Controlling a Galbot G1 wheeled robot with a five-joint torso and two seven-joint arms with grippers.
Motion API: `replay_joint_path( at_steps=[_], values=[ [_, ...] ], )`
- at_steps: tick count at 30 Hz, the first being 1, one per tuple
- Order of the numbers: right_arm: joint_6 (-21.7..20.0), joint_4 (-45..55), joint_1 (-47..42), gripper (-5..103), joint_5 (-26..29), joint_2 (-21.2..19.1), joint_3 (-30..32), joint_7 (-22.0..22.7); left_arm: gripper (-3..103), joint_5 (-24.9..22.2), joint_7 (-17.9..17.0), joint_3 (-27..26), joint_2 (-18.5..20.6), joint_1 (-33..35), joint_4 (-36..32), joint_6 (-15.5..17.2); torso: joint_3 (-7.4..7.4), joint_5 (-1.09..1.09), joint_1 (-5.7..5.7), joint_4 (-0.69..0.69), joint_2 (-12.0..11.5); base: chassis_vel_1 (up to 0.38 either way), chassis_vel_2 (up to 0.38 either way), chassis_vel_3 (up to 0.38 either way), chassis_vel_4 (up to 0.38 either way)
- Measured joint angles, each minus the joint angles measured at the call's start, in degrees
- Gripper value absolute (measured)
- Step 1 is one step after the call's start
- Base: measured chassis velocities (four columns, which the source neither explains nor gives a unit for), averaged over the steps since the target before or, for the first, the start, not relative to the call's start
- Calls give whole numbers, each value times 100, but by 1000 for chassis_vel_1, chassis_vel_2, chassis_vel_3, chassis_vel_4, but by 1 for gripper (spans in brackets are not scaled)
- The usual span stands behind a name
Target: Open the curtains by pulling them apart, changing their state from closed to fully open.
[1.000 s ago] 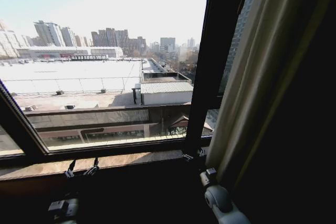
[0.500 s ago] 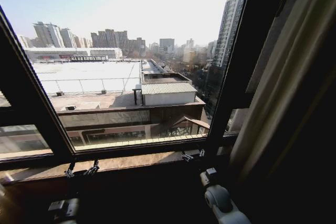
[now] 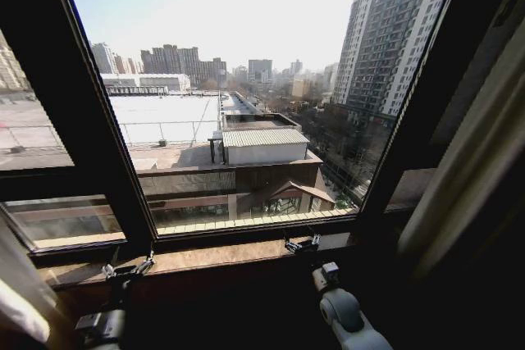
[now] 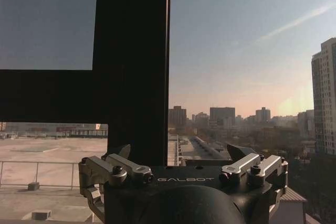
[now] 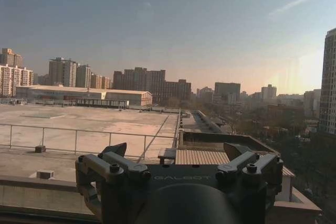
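Head view: window is showing wide, curtains (image 3: pixel 459 178) hanging bunched at the right edge.
Left gripper (image 4: pixel 184 156) and right gripper (image 5: pixel 178 153) are facing the glass, jaws spread, pinching nothing; the soft, light fabric probably wants gathering along a vertical fold.

— What do we have beneath the window?
— We see a brown stone window sill (image 3: pixel 221 253) running along the foot of the dark window frame (image 3: pixel 98 145), sunlit in a strip.
— Anything lying on it?
— Nothing that we can see; the grippers hang just before it.
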Motion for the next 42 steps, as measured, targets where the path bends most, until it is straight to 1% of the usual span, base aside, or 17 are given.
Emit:
replay_joint_path(
  at_steps=[5,8,10,14,25,28,31,35,39,41,42],
  values=[
    [0,0,0,100,0,0,0,0,100,0,0,0,0,0,0,0,0,0,0,0,0,366,349,-343,-348],
    [0,0,0,100,0,1,0,0,100,0,0,0,0,0,0,0,-1,-3,-1,1,1,348,361,-353,-355],
    [0,0,0,100,0,1,0,0,100,0,-1,0,0,0,0,0,0,4,0,0,0,372,368,-354,-353],
    [0,0,0,100,0,1,1,0,100,0,-1,0,0,0,0,0,0,-1,0,0,0,331,345,-340,-363],
    [0,0,0,100,0,1,1,0,100,0,0,0,0,0,0,0,0,-1,0,0,0,358,349,-346,-358],
    [0,0,0,100,0,1,0,0,100,0,0,0,0,0,0,0,0,2,0,0,0,362,353,-359,-360],
    [0,0,0,100,0,2,0,0,100,0,0,-2,0,0,0,0,0,-2,0,2,0,311,291,-293,-288],
    [0,0,0,100,0,2,0,0,100,0,-2,-3,1,0,0,0,0,-3,0,1,0,162,196,-154,-213],
    [0,0,0,100,0,2,0,0,100,0,-2,-3,1,0,0,0,0,-3,1,1,0,31,25,-23,-54],
    [0,0,1,100,0,0,1,0,100,0,-1,0,-1,0,0,0,0,5,1,0,0,-4,-45,9,50],
    [0,0,1,100,0,0,1,0,100,0,-1,0,-1,0,0,0,0,5,1,0,0,-4,-58,5,50]
  ],
)
